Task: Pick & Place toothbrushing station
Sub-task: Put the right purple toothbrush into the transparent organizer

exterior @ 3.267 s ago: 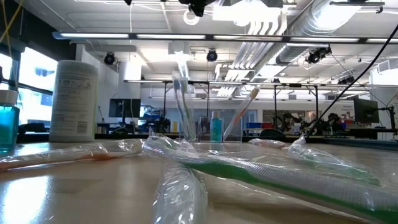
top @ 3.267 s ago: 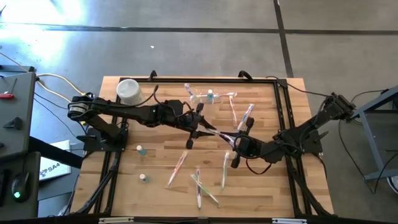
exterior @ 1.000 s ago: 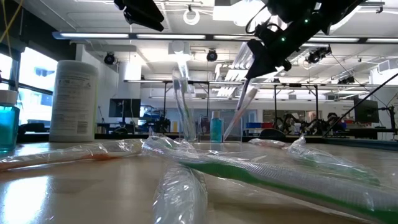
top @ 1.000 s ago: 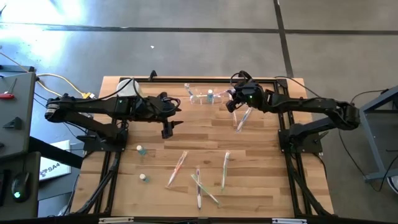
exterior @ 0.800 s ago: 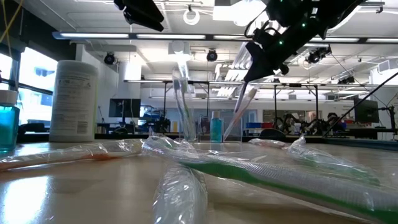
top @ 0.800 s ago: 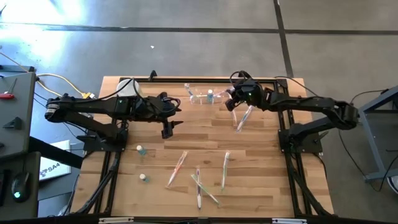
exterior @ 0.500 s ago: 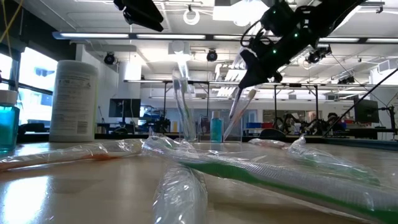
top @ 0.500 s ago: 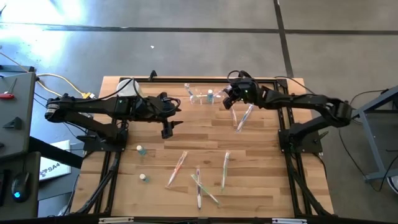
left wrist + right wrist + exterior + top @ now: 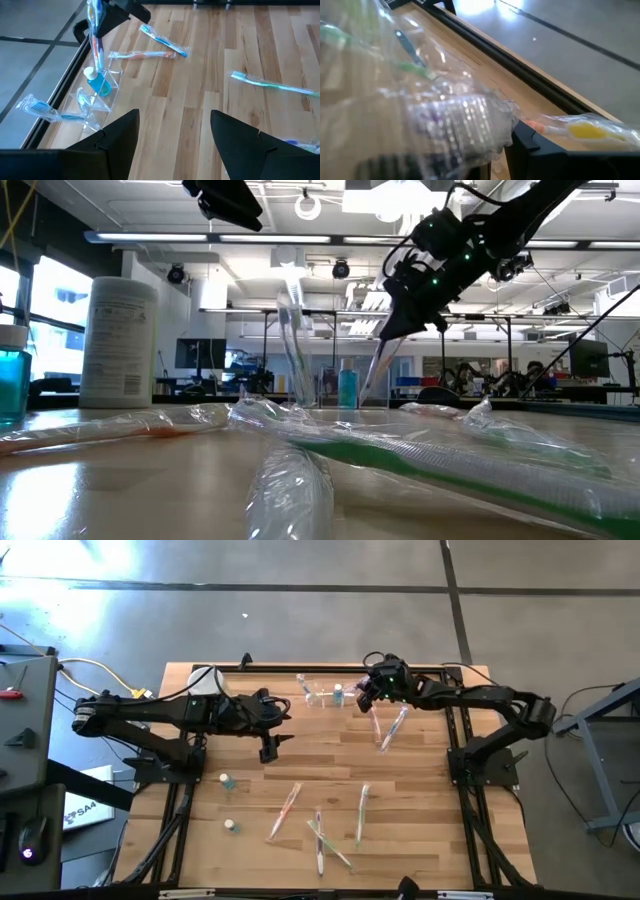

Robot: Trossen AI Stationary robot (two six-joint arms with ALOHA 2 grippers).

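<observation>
A: Starting at the near edge of the bench [image 9: 420, 840]: loose wrapped toothbrushes [image 9: 322, 840], untouched. Further in, left end effector [image 9: 268, 745] hangs over the bench's left half, fingers spread wide, holding nothing.

B: And the far edge?

A: Toothbrushing station [image 9: 335, 695] sits against it, about midway along: small clear holder with a white-capped bottle [image 9: 96, 82] standing in it. Right end effector [image 9: 372, 698] hovers just beside the station's right end, fingers pinched together on a wrapped toothbrush [image 9: 378, 365] that hangs tip down toward the holder.

B: How would the station handle?

A: Likely light, stiff, slick thin plastic; probably slides or tips if nudged. I would pinch a side wall low down, clear of the bottle. White canister [image 9: 207, 683] stands in the far left corner.
</observation>
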